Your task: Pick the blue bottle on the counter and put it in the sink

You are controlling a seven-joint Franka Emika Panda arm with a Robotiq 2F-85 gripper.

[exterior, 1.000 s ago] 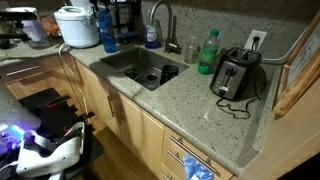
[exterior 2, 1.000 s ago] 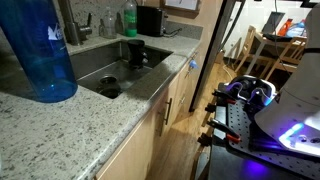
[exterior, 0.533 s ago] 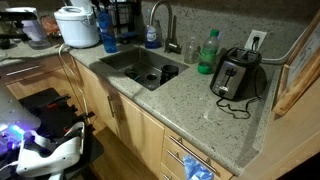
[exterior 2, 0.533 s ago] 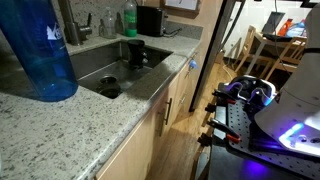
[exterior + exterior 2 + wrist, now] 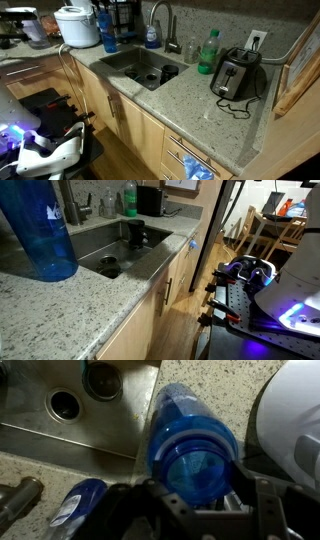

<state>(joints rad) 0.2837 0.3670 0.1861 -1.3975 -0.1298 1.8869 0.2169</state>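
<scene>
The tall blue bottle (image 5: 105,30) stands upright on the granite counter (image 5: 190,100) between the white cooker and the sink (image 5: 140,68). In an exterior view the blue bottle (image 5: 40,230) fills the near left, its top cut off by the frame. The wrist view looks down on the blue bottle (image 5: 190,430), and my gripper (image 5: 205,493) is shut on it near the top, one finger pressed against each side. The steel sink (image 5: 40,430) with its drain lies just beyond the bottle. I cannot make out the gripper in either exterior view.
A white cooker (image 5: 77,27) stands right beside the bottle. A squat blue bottle (image 5: 152,37) and the curved faucet (image 5: 160,20) sit behind the sink. A green bottle (image 5: 208,52) and a toaster (image 5: 237,73) stand further along the counter. A dark cup-like object (image 5: 134,232) sits in the sink.
</scene>
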